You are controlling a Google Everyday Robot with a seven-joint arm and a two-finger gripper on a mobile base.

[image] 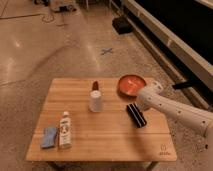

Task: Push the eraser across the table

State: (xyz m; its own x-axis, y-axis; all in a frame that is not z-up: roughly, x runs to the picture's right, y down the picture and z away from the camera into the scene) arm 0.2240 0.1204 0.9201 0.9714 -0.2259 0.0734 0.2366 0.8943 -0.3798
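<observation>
The black oblong eraser (135, 115) lies right of centre on the light-wood plank tabletop (110, 135). It looks light, stiff, likely grippy; push its long side. The end effector (138, 104) hangs just above it.

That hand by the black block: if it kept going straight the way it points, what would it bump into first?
Probably the eraser. The hand sits right beside it, reaching leftward over the table; beyond stands the white cup. Depth is uncertain.

Eraser (135, 115) lies on table (115, 137), right of white cup (95, 101). Gripper (141, 103) at arm's end, just beside eraser's far right end. Orange bowl (131, 85) behind. Bottle (65, 130), blue pad (49, 137) near left.
</observation>
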